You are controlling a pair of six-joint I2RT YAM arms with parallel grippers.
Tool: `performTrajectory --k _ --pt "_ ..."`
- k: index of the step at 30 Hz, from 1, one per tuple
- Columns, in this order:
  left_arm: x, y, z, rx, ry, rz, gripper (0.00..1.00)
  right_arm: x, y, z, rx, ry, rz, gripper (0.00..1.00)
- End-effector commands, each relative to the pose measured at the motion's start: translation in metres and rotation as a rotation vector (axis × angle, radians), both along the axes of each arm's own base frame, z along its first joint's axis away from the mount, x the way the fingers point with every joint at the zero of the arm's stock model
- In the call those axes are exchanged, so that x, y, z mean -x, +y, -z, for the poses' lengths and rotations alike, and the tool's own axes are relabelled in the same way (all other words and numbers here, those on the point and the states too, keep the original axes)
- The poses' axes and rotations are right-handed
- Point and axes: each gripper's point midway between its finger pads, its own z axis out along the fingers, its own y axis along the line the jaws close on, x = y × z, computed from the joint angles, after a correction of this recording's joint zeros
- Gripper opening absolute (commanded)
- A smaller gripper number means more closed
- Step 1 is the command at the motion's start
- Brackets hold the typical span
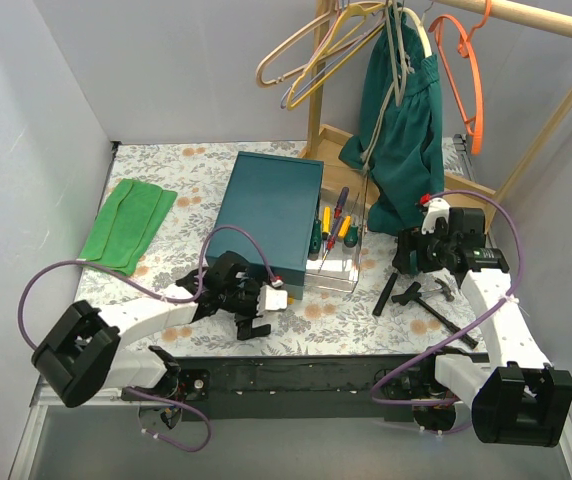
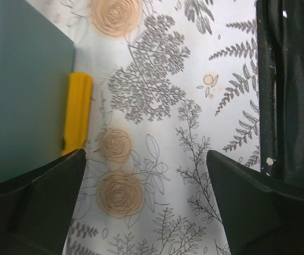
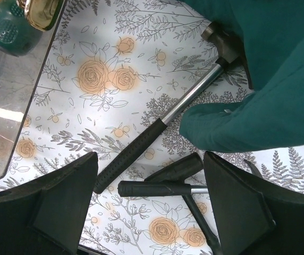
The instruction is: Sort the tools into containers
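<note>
My left gripper is open and empty above the floral cloth, just in front of the dark teal box. In the left wrist view a yellow screwdriver handle lies against the box's wall, by my left fingertip. A clear tray to the right of the box holds several screwdrivers. My right gripper is open and empty over a hammer and two crossed black-handled tools; these also show from above.
A hanging dark green garment drapes down to the hammer's head and beside my right gripper. Hangers hang on a wooden rack. A folded green cloth lies at the left. A black base rail runs along the table's near edge.
</note>
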Motion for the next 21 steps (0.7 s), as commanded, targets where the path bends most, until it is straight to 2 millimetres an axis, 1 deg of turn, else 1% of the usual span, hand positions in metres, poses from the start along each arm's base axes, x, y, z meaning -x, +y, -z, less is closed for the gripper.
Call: performTrajectory --k 1,3,5,6,9,10,13,15,16,17,18,19,21 --pt "-0.033 -0.005 -0.035 0.079 -0.172 -0.112 0.98 -0.006 0.001 -0.004 -0.009 -0.039 -0.005 0.88" --pt "-0.042 0.0 -0.031 0.055 -0.214 -0.146 0.98 -0.006 0.001 -0.003 -0.011 -0.038 -0.005 0.88" --pt "-0.046 0.003 -0.023 0.019 -0.209 -0.167 0.98 -0.006 0.002 -0.003 -0.015 -0.039 -0.005 0.88" --pt "-0.046 0.006 -0.012 -0.017 -0.186 -0.175 0.98 -0.006 0.002 -0.003 -0.015 -0.039 -0.005 0.88" --pt "-0.05 0.008 0.001 -0.061 -0.154 -0.206 0.98 -0.005 0.002 -0.004 -0.015 -0.038 -0.002 0.88" --pt "-0.05 0.01 0.012 -0.092 -0.132 -0.213 0.98 -0.005 0.001 -0.004 -0.012 -0.041 -0.004 0.88" --pt "-0.058 0.012 0.021 -0.103 -0.143 -0.266 0.98 -0.005 0.001 -0.004 -0.011 -0.039 -0.003 0.88" --pt "-0.054 0.013 0.026 -0.113 -0.136 -0.243 0.98 -0.005 0.001 -0.005 -0.011 -0.041 -0.003 0.88" --pt "-0.048 0.015 0.032 -0.13 -0.106 -0.23 0.98 -0.005 0.001 -0.004 -0.009 -0.04 -0.003 0.88" --pt "-0.042 0.015 0.033 -0.141 -0.092 -0.192 0.98 -0.005 0.0 -0.004 -0.009 -0.041 -0.001 0.88" --pt "-0.031 0.021 0.038 -0.178 -0.047 -0.159 0.98 -0.005 0.001 -0.004 -0.009 -0.04 -0.003 0.88" --pt "-0.024 0.016 0.034 -0.157 -0.013 -0.126 0.98 -0.004 0.001 -0.004 -0.009 -0.043 -0.005 0.88" --pt "-0.011 0.017 0.028 -0.149 0.03 -0.089 0.98 -0.005 0.001 -0.003 -0.01 -0.043 -0.004 0.88"
